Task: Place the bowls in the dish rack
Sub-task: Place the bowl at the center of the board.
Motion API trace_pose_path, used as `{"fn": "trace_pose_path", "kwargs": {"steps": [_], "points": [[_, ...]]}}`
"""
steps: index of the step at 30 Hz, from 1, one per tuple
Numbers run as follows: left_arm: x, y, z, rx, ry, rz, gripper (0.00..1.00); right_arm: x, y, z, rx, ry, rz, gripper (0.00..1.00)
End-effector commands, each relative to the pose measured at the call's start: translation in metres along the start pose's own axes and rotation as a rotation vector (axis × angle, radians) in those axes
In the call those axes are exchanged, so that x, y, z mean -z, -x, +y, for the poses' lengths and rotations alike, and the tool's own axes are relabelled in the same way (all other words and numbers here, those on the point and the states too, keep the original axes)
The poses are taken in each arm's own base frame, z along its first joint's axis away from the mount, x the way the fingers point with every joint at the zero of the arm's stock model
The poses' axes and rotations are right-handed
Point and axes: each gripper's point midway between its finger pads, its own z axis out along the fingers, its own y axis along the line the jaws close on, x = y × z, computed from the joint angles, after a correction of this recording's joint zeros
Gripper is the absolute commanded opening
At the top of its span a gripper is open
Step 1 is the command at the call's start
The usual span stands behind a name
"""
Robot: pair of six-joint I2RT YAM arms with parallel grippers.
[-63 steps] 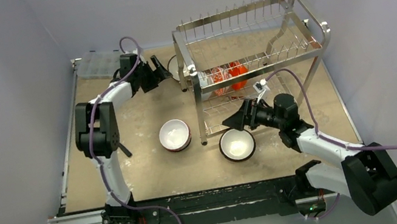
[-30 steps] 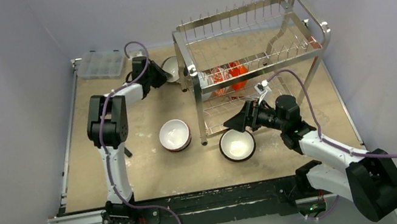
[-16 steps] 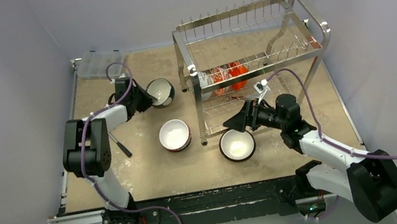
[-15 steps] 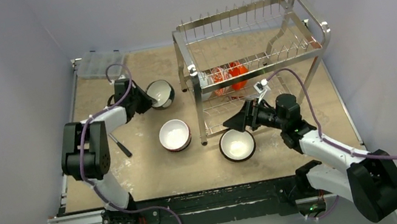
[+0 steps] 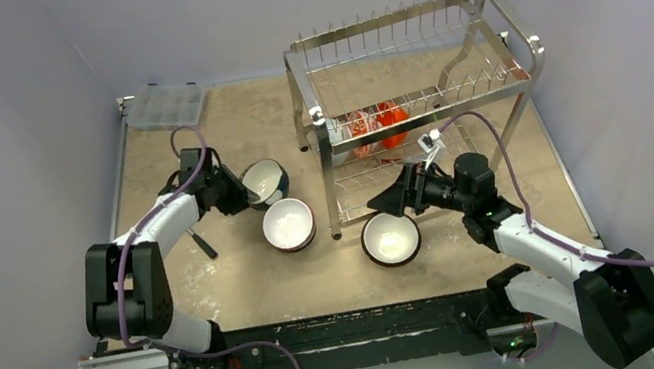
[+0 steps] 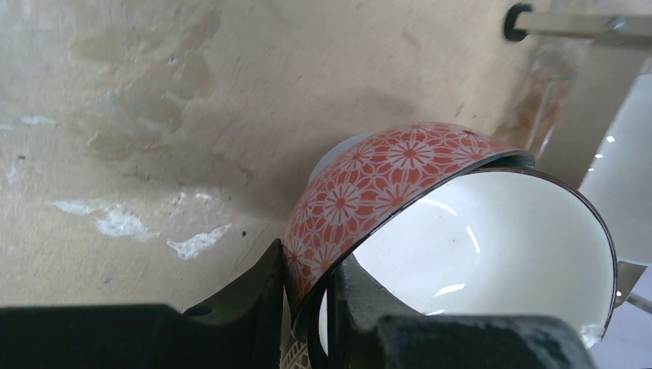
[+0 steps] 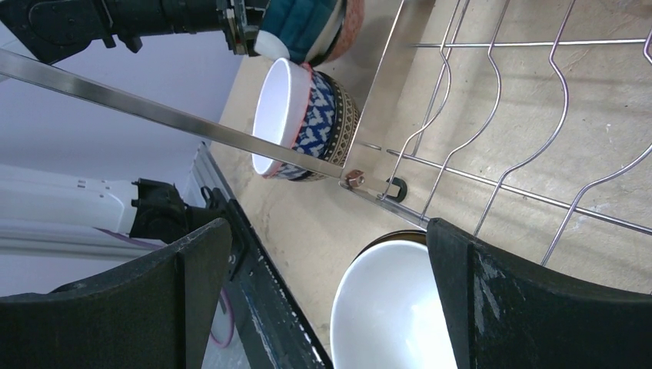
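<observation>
The red flower bowl [image 6: 384,177], pinched at its rim by the left claw [image 6: 307,286], is left of the dish rack [image 5: 329,184], while the right claw [image 5: 385,202], spread wide, is nearer the rack.

The bench [image 5: 250,289] is showing a tan, worn top with whitish scuffs and darker stains. The dish rack [image 5: 450,100] is standing on the far right part of it, resting on its black-tipped legs. A clear compartment box [image 5: 167,105] is lying in the far left corner, well apart from the rack. A white-lined bowl with a blue patterned outside [image 5: 288,223] is sitting upright near the middle, just left of the rack's front left leg. A dark-rimmed bowl with a white inside [image 5: 390,238] is sitting upright on the near side of that leg. A small black stick-like object [image 5: 203,244], too small to identify, is lying further left.
</observation>
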Motion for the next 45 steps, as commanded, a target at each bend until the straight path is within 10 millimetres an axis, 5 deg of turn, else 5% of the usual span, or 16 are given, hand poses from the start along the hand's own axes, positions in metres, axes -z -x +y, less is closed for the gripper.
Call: {"fn": "trace_pose_path", "kwargs": {"steps": [1, 6, 12, 15, 30, 45], "points": [[0.009, -0.013, -0.014, 0.040, -0.053, 0.102, 0.00, -0.001, 0.016, 0.019, 0.042, 0.054, -0.019, 0.99], [0.011, -0.011, -0.011, 0.007, -0.041, 0.096, 0.08, -0.001, 0.016, 0.018, 0.040, 0.050, -0.018, 0.99], [0.017, -0.001, -0.011, -0.007, -0.032, 0.069, 0.52, -0.003, 0.015, 0.017, 0.040, 0.052, -0.012, 0.99], [0.022, 0.005, -0.010, -0.012, -0.016, 0.049, 0.61, -0.003, 0.015, 0.017, 0.041, 0.051, -0.008, 0.99], [0.074, 0.025, -0.005, -0.128, 0.055, -0.105, 0.57, -0.006, 0.014, 0.014, 0.041, 0.049, 0.002, 0.99], [0.040, 0.024, 0.000, -0.240, 0.120, -0.040, 0.40, -0.005, 0.013, 0.012, 0.041, 0.043, 0.000, 0.99]]}}
